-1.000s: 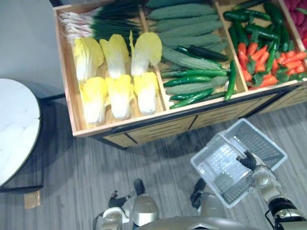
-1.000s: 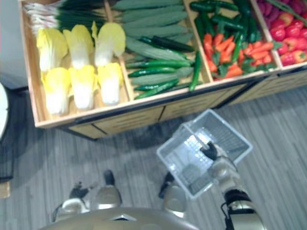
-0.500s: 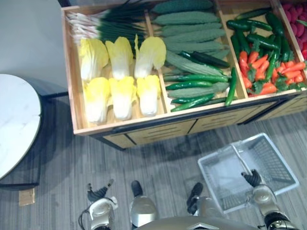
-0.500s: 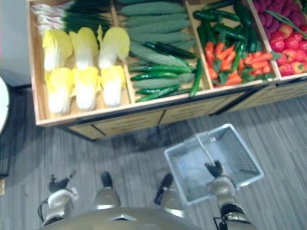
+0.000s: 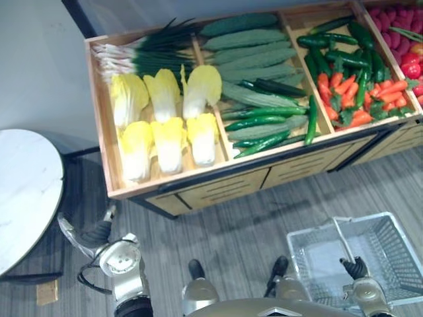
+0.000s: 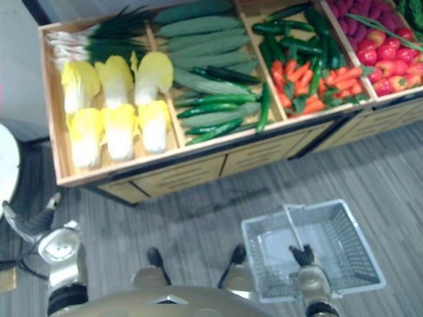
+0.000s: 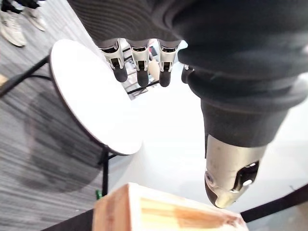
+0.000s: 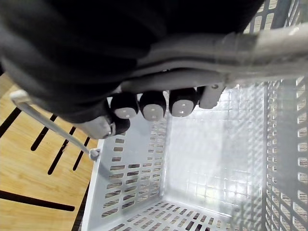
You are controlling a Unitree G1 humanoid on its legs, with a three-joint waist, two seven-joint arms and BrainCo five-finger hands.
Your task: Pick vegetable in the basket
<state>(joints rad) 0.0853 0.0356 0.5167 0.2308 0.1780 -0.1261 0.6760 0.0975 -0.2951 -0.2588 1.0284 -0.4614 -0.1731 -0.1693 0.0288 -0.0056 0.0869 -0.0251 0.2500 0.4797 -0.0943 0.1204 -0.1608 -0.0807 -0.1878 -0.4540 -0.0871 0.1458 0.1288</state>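
Wooden produce stand holds the vegetables: cabbages in its left compartment, cucumbers in the next. White round table stands left of it. In front of the stand, the right hand curls round the handle of the grey basket; the left hand is raised open by the stand's left front corner.

Grey plank flr; rnd white tbl left.

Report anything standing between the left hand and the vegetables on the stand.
Only the stand's wooden front wall: the open left hand sits in front of it, by its left corner. The cabbages lie uncovered.
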